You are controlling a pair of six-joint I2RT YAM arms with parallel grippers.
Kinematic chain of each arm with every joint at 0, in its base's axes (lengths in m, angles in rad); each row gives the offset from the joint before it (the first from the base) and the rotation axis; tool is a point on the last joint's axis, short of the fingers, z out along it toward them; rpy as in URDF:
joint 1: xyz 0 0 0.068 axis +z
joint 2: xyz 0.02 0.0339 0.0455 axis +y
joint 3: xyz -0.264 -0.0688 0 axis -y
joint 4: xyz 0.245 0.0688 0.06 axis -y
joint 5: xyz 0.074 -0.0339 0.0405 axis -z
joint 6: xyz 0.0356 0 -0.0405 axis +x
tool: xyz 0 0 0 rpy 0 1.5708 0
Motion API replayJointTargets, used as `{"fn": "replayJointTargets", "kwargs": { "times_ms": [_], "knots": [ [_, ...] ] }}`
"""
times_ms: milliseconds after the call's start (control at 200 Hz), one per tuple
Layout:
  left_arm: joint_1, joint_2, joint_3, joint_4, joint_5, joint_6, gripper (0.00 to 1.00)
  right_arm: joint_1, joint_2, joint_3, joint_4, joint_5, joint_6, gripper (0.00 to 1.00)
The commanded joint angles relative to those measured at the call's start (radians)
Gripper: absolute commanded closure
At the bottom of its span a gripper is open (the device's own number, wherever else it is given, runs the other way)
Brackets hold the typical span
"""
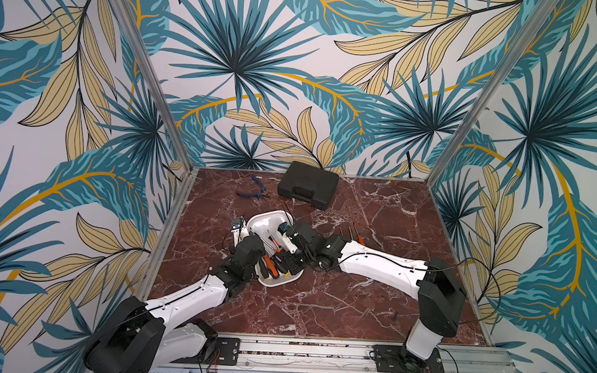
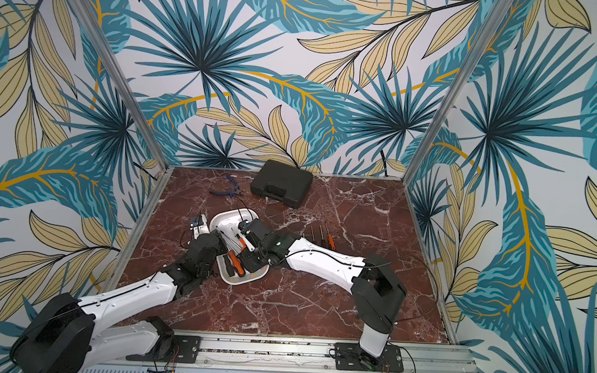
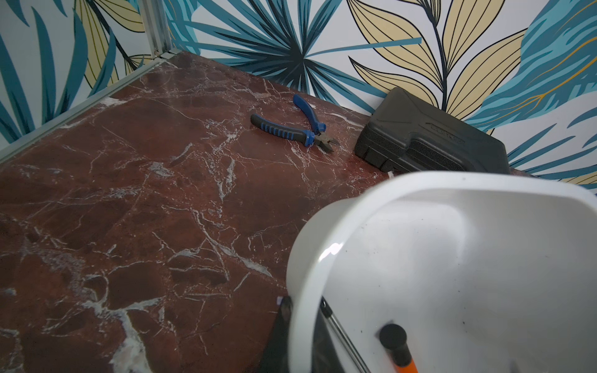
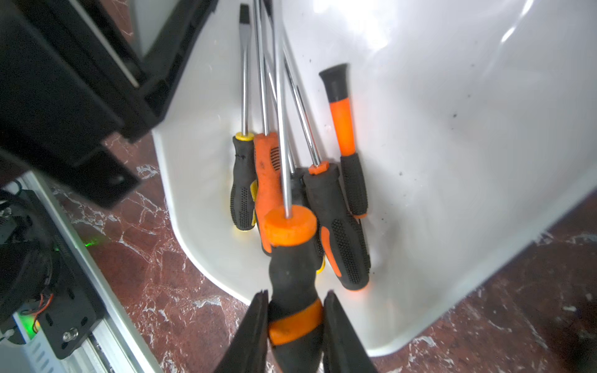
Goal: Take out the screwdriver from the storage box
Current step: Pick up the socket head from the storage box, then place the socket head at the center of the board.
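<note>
The right gripper [image 4: 295, 306] has its jaws clamped on the black-and-orange handle of one screwdriver [image 4: 292, 258], close to the end of the handle. This screwdriver is held up over the storage box [image 4: 452, 129], at the end nearer to the robot. Its long shaft is above the other tools there. Under it and beside it are several more screwdrivers [image 4: 336, 226]: one with a yellow collar, one mostly orange, one black with orange and one slim with a black cap. They lie tight together with handles touching, but the held handle is raised clear of them.

The left gripper [image 3: 302, 319] is at the side wall of the box. Its jaws are closed on this wall, one finger outside and one inside. The box stands in the middle of the counter [image 1: 319, 300], between the two arms. In both top views the right wrist covers a part of the box.

Beyond the right arm, three screwdrivers [image 1: 360, 239] lie side by side on the counter. At the far side are blue-handled pliers [image 1: 255, 188] and just beside them a closed black case [image 1: 307, 184], well apart from the box.
</note>
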Motion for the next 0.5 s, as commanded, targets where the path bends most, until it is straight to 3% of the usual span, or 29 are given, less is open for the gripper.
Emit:
{"fn": "replayJointTargets", "kwargs": {
  "times_ms": [0, 270, 496],
  "knots": [
    [0.006, -0.045, -0.02, 0.063, -0.01, -0.026, 1.0, -0.027, -0.057, -0.03, -0.042, 0.001, -0.001, 0.87],
    [0.009, -0.052, -0.03, 0.068, -0.009, -0.028, 1.0, -0.215, -0.189, -0.117, -0.068, -0.006, 0.086, 0.86],
    [0.01, -0.044, -0.03, 0.077, -0.001, -0.029, 1.0, -0.336, -0.129, -0.113, -0.117, -0.012, 0.148, 0.85]
  ]
}}
